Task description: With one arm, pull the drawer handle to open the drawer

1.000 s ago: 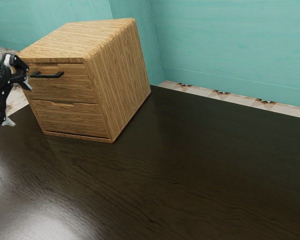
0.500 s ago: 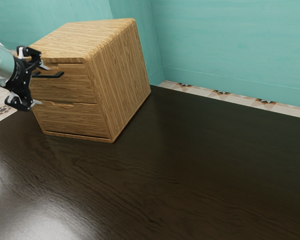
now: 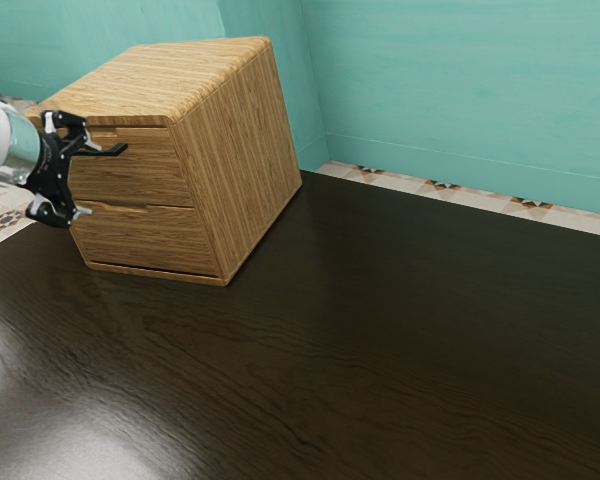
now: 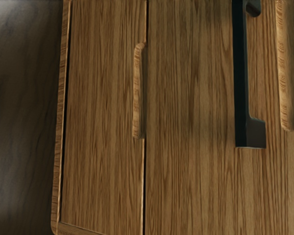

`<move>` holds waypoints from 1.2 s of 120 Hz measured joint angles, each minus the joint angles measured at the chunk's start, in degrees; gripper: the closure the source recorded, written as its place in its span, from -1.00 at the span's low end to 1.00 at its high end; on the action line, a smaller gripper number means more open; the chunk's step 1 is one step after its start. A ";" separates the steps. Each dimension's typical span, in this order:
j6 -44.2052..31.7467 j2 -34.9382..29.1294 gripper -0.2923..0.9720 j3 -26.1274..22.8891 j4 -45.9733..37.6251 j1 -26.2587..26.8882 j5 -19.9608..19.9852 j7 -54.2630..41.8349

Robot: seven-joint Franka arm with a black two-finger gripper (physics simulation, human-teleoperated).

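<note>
Drawer (image 3: 140, 170) and black handle (image 3: 110, 149) sat at the top of a wooden cabinet (image 3: 235, 150), far toward the exterior view's left on a dark table (image 3: 380, 340), with a teal wall (image 3: 460, 70) behind. The drawer front lay flush with the cabinet face, so it looked shut. The gripper (image 3: 80, 178) hung right at that front with its two black fingers spread wide. One finger was up by the handle's end and the other down near the seam above the lower drawer (image 3: 145, 235). Whether the upper finger touched the bar could not be told; nothing was pinched.

From the wrist view, the handle (image 4: 240, 73) ran as a long black bar across the drawer (image 4: 196, 147), with one mounting post plain to see. The lower drawer (image 4: 103, 147) showed beside it with a wooden lip (image 4: 138, 93) of its own, and the table (image 4: 24, 122) lay beyond.

The step in hand appeared to be the approach to the grasp. Done well, it would likely mean centring the bar between the fingers, away from the posts. The hand would then slide in until both pads could bear on the bar from opposite sides, and close firmly before any pull. The pull would best go straight out along the drawer's travel, since a slanted tug could slip off the bar or drag the cabinet.
</note>
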State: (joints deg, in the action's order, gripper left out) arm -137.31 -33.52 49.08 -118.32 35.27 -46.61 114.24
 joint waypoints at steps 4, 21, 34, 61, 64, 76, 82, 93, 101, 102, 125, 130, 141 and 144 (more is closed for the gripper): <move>-0.17 0.21 -0.53 0.60 0.00 0.31 -0.12 0.18; -0.41 0.44 -0.53 -0.81 0.22 -1.13 -1.20 0.69; -0.48 0.61 -0.53 -1.75 1.19 -0.63 -2.94 1.07; -0.44 0.65 -0.53 -2.27 3.89 1.17 -3.80 1.75; -0.42 0.65 -0.53 -2.32 4.11 1.64 -3.87 1.80; -0.36 0.77 -0.53 -2.48 5.64 5.87 -4.05 1.99; -0.34 1.38 -0.53 -3.09 7.53 9.18 -4.19 2.08; -0.30 4.72 -0.53 -3.01 9.57 11.20 -4.41 2.21; -0.28 5.80 -0.53 -2.82 9.89 11.45 -4.48 2.27; -0.28 5.97 -0.53 -2.80 9.91 11.42 -4.48 2.28; -0.18 14.99 -0.53 -1.27 13.68 13.45 -2.95 2.79; -0.02 16.11 -0.53 -1.21 14.25 13.67 -2.31 2.93; 0.38 16.45 -0.53 -1.31 14.50 13.61 -0.77 3.25; 0.86 16.22 -0.53 -1.57 14.46 13.53 0.34 3.34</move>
State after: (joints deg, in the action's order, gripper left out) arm -136.46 -17.31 47.51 -103.86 48.79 -46.27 117.57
